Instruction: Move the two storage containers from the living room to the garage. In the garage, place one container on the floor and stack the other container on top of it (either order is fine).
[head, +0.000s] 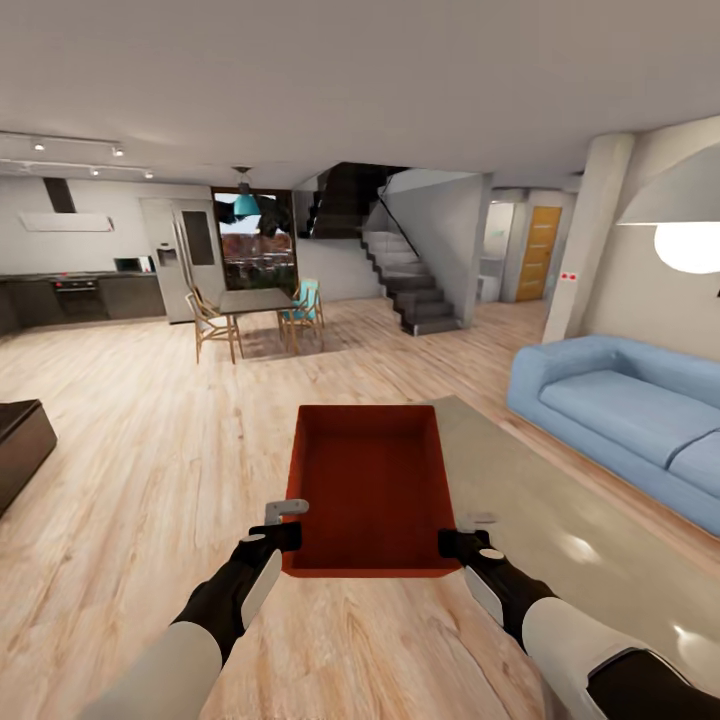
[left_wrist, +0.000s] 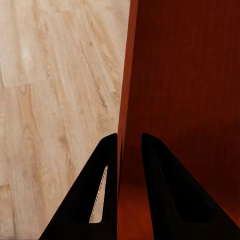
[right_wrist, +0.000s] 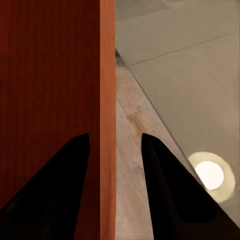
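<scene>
The red-orange bin (head: 372, 485) is held out in front of the robot, above the light wood plank floor (head: 150, 450), gripped at its two near corners. The left pincer (head: 281, 537) is clamped on the bin's left wall; in the left wrist view its two black fingers (left_wrist: 95, 200) straddle the thin wall edge (left_wrist: 124, 100), one outside over the planks, one inside the bin. The right pincer (head: 455, 543) is clamped on the right wall the same way, and in the right wrist view the rim (right_wrist: 107, 100) runs straight between its fingers (right_wrist: 170, 190).

The bin is rectangular, open-topped and empty, with plain smooth walls and a flat bottom, darker inside than on its rim. Just right of the bin lies a pale grey rug (head: 560, 510) with a straight edge, its surface catching round bright lamp reflections (right_wrist: 210, 175). Right of the rug stands a blue sofa (head: 625, 415) with soft rounded cushions. Above the sofa hangs a white lamp shade (head: 685, 215).

Left of the bin the plank floor is wide and open as far as a dark low cabinet (head: 20, 445). Beyond the bin the planks run on to a dining table (head: 255, 300) with wooden chairs (head: 207, 325), a dark kitchen counter (head: 85, 295) well left of that table, and a grey staircase (head: 410, 280) to the table's right. Right of the staircase stands an orange-brown door (head: 540, 253).
</scene>
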